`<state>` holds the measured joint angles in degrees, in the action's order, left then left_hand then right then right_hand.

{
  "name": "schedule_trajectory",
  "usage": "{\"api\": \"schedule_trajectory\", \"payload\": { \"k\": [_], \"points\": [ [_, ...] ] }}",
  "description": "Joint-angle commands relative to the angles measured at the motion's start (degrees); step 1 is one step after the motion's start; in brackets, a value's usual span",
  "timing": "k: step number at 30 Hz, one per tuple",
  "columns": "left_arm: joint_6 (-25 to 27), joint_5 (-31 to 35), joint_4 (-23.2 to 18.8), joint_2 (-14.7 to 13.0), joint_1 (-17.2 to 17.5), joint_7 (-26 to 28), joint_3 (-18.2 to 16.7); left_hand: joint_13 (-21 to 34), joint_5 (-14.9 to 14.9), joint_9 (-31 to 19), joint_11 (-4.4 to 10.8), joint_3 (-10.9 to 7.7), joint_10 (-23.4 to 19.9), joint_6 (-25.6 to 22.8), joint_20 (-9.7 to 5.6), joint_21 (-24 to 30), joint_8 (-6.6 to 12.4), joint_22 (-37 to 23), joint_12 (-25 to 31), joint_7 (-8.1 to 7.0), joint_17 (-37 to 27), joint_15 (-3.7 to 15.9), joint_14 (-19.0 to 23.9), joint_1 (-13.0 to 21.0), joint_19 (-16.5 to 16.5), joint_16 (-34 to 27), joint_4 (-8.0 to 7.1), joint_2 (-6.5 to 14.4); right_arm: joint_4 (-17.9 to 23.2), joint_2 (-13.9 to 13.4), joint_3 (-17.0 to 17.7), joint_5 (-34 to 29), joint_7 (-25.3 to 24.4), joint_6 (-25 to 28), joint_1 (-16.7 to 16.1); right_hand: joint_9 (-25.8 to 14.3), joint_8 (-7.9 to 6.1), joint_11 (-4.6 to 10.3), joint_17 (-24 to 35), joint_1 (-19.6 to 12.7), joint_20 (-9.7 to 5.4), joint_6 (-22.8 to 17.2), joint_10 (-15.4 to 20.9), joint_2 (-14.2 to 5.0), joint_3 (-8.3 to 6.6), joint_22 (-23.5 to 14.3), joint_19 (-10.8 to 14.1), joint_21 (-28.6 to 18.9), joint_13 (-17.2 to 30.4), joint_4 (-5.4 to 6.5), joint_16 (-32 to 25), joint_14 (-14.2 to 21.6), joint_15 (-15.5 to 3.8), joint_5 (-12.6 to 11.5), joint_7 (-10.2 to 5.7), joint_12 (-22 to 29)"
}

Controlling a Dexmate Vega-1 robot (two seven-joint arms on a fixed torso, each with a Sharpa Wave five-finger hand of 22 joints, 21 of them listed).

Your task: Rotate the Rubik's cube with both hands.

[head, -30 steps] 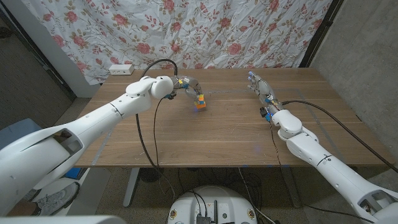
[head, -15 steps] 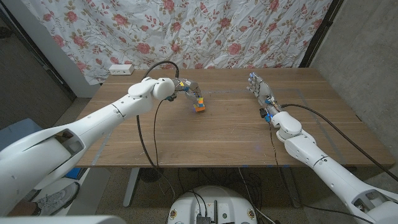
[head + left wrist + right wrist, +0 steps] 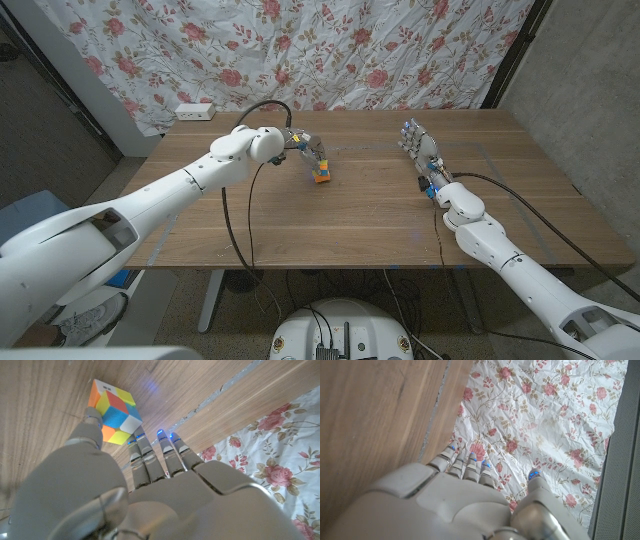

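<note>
- Head view: the left hand [image 3: 303, 150] reaches over the wooden table [image 3: 350, 215] near its far edge, fingers on the Rubik's cube [image 3: 321, 171].
- Left wrist view: the thumb touches the cube's side while the nearest fingertips meet its other side; whether the hand truly grips it, I cannot tell.
- The right hand [image 3: 421, 146] stands apart nearer the table's right edge, fingers spread, holding nothing.
- A flowered cloth [image 3: 330, 50] hangs behind the table.

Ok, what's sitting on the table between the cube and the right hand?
Nothing: in the head view only bare wooden table lies between the Rubik's cube, at the left hand, and the right hand.
</note>
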<state>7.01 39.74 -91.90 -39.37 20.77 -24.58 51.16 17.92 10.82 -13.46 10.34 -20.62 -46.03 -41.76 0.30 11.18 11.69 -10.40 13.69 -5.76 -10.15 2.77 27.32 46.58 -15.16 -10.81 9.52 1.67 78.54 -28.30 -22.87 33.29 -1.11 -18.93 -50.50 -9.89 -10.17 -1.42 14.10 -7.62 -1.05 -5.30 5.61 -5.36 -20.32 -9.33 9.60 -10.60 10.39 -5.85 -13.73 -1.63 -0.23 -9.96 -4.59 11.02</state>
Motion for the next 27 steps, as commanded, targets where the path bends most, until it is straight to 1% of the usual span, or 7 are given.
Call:
{"api": "schedule_trajectory", "payload": {
  "k": [1, 13, 16, 21, 22, 24, 27],
  "points": [
    [1.59, 3.23, -1.29, 0.01, 0.33, -1.17, 0.83, 0.38, 0.29, -0.3, 2.49, 0.26, -2.13, -0.24, -0.28, 0.13, 0.14, -0.05, -0.14, -0.86, -0.05, 7.2, -0.39, -0.64, 0.18, 0.12, -0.18, 0.1, -0.72, 0.53, 0.12, 0.74, -0.43, -0.04, -0.36, -0.05, -0.09, 0.02, 0.06, 0.53, -0.5, -0.13, 0.15, -0.19, 0.26, -0.21, 0.19, -0.03, 0.13, 0.0, 0.19, 0.14, -0.31, -0.36, -0.1, 0.05],
    [3.54, 6.11, -3.17, -0.16, 1.0, -2.94, 1.11, 0.43, 0.26, -0.21, 2.42, 0.75, 0.07, 1.74, 0.08, 0.14, -0.5, -0.05, -0.93, -1.05, -0.07, 7.1, -0.88, -1.76, 0.57, 0.12, -0.31, -0.48, 0.59, 0.16, 0.39, 0.63, -2.03, 0.47, -1.71, -0.05, -0.38, 0.12, -0.08, 0.43, -0.61, -0.82, 0.54, -0.52, 0.13, -0.21, 0.3, -0.08, 0.11, -0.18, 0.19, 0.43, -0.27, -0.43, -1.05, 0.16],
    [4.09, 6.62, -3.87, -0.27, 1.13, -3.87, 1.07, 0.45, 0.29, -0.12, 2.4, 0.91, 1.7, 2.92, 0.31, 0.07, -0.79, -0.05, -1.45, -0.97, -0.07, 6.92, -1.56, -2.11, 1.0, 0.27, -0.22, -0.8, 0.98, 0.13, 0.6, 0.58, -2.59, 0.31, -2.18, -0.05, -0.41, 0.16, -0.12, 0.38, -0.58, -0.93, 0.54, -0.57, 0.1, -0.21, 0.34, -0.1, 0.11, -0.24, 0.18, 0.53, -0.11, -0.44, -1.14, 0.15],
    [4.59, 7.42, -4.81, -0.52, 1.3, -5.07, 1.01, 0.47, 0.43, 0.31, 2.1, 1.14, 8.98, 7.34, 1.74, -0.31, -1.14, -0.04, -2.82, -1.33, -0.12, 5.53, -4.1, -3.06, 3.4, 0.51, -0.13, -1.26, 1.02, 0.38, 0.73, 0.44, -3.21, -0.2, -2.61, -0.05, -0.46, 0.19, -0.17, 0.36, -0.62, -1.1, 0.72, -0.63, 0.07, -0.21, 0.4, -0.11, 0.1, -0.32, 0.19, 0.62, -0.13, -0.44, -1.28, 0.2],
    [4.66, 7.68, -5.04, -0.61, 1.32, -5.29, 1.03, 0.43, 0.52, 0.47, 2.13, 1.0, 10.73, 8.94, 1.84, -0.19, -1.39, -0.03, -2.96, -1.46, -0.22, 5.29, -4.89, -3.2, 3.68, 0.49, -0.21, -0.96, 1.05, 0.43, 0.73, 0.37, -3.34, -0.29, -2.69, -0.06, -0.46, 0.19, -0.17, 0.35, -0.62, -1.11, 0.74, -0.63, 0.07, -0.21, 0.41, -0.12, 0.1, -0.33, 0.19, 0.62, -0.13, -0.44, -1.29, 0.2],
    [4.85, 8.05, -5.42, -0.69, 1.35, -5.9, 1.02, 0.39, 0.5, 0.62, 2.05, 1.08, 12.03, 9.91, 1.9, -0.16, -1.4, -0.01, -2.98, -1.1, -0.19, 4.97, -5.45, -3.43, 3.99, 0.5, -0.12, -1.25, 1.13, 0.47, 0.73, 0.36, -3.45, -0.34, -2.82, -0.06, -0.47, 0.13, -0.19, 0.34, -0.6, -1.17, 0.74, -0.65, 0.06, -0.21, 0.4, -0.11, 0.1, -0.35, 0.21, 0.61, -0.12, -0.44, -1.38, 0.19],
    [5.08, 8.29, -5.73, -0.69, 1.44, -6.67, 0.9, 0.32, 0.46, 0.85, 0.73, 1.31, 14.61, 11.59, 1.82, -0.06, -1.51, 0.01, -3.13, -0.7, -0.17, 4.65, -6.24, -3.98, 4.18, 0.48, -0.15, -1.72, 1.23, 0.55, 0.75, 0.39, -3.6, -0.41, -3.0, -0.06, -0.48, 0.15, -0.2, 0.33, -0.61, -1.21, 0.72, -0.68, 0.05, -0.21, 0.4, -0.11, 0.1, -0.38, 0.22, 0.62, -0.15, -0.44, -1.44, 0.18]
  ]
}}
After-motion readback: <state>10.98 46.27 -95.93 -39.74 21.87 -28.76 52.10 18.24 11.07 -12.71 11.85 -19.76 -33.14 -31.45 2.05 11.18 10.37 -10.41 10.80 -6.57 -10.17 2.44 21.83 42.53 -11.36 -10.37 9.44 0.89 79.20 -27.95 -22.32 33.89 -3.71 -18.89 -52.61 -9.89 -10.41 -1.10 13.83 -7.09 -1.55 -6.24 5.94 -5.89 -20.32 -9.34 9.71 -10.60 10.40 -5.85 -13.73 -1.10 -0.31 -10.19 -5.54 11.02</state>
